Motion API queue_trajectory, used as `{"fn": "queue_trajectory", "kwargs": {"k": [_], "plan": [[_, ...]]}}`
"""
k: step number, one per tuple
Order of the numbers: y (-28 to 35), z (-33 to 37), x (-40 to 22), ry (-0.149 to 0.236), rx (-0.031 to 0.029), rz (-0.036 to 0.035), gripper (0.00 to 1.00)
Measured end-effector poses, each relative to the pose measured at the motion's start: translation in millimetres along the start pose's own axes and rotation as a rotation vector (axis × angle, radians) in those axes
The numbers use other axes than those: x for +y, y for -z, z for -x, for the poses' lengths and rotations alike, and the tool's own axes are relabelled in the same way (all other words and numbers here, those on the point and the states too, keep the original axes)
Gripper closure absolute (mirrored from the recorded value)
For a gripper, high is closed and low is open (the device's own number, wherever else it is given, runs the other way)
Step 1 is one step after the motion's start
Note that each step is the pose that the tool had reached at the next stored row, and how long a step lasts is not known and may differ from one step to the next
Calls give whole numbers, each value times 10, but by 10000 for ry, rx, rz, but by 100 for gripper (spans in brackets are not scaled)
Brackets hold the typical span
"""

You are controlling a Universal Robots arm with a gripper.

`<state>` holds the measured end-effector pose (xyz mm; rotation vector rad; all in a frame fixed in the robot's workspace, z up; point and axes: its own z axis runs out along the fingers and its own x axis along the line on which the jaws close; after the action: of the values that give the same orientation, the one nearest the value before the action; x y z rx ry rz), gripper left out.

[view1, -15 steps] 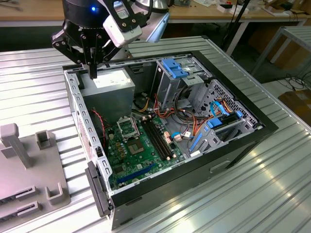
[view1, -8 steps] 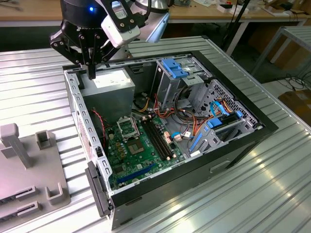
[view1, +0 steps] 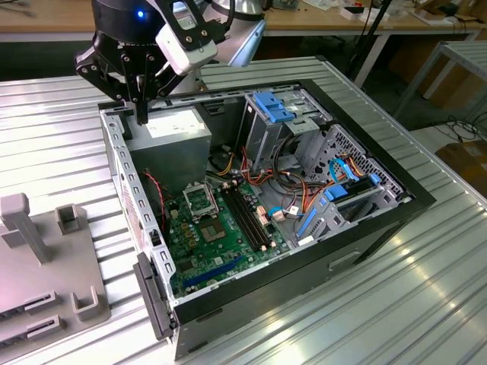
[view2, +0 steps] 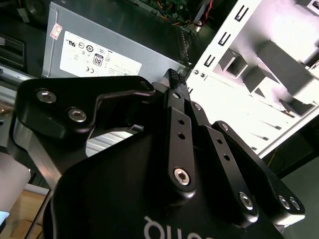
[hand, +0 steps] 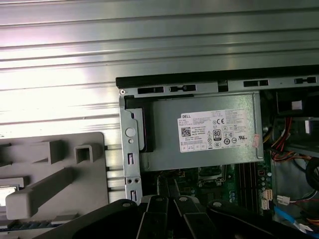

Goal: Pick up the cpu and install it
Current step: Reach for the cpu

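Where it lies in the tray [hand: 94, 181], the cpu [hand: 7, 195] looks pale.

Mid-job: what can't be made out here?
Whether the black gripper carries the small flat silver-grey cpu: its body blocks that in the second wrist view.
Contents of the square silver socket frame: too small in the exterior view; partly behind the grey power supply box in the first wrist view.
Grey plastic fixture tray: cut off at the exterior view's left edge.
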<state>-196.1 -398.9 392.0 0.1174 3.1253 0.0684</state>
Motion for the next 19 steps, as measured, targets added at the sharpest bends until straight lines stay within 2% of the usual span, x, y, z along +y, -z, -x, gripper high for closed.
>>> {"fn": "queue_trajectory", "kwargs": {"k": [6,19], "plan": [[0,-29,-2,0,2,0,89],[0,-140,-10,0,3,0,89]]}}
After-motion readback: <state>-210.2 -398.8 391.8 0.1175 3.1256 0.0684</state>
